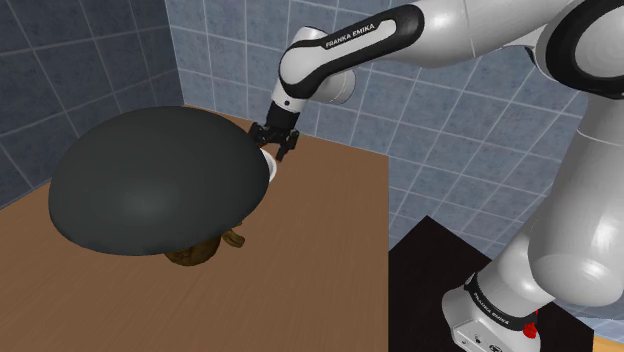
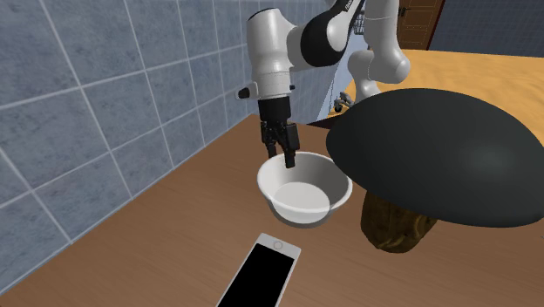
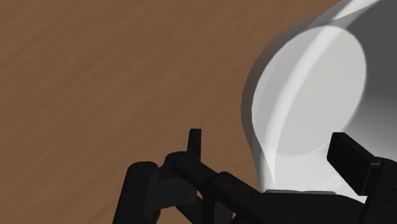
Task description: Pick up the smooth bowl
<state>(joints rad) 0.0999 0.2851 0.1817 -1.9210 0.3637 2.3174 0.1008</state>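
A smooth white bowl stands upright on the brown wooden table, close to the tiled wall. My black gripper hangs at the bowl's rim on the wall side, open. In the wrist view one finger is outside the bowl and the other finger is inside it, with the rim between them; neither visibly presses the wall. In the shoulder view the gripper is just past a large black dome, and only a sliver of the bowl peeks out there.
A big black dome-shaped object on a knobbly brown base overhangs the bowl's far side from the wall. A black-screened phone lies flat on the table in front of the bowl. Blue-grey tiled walls bound the table.
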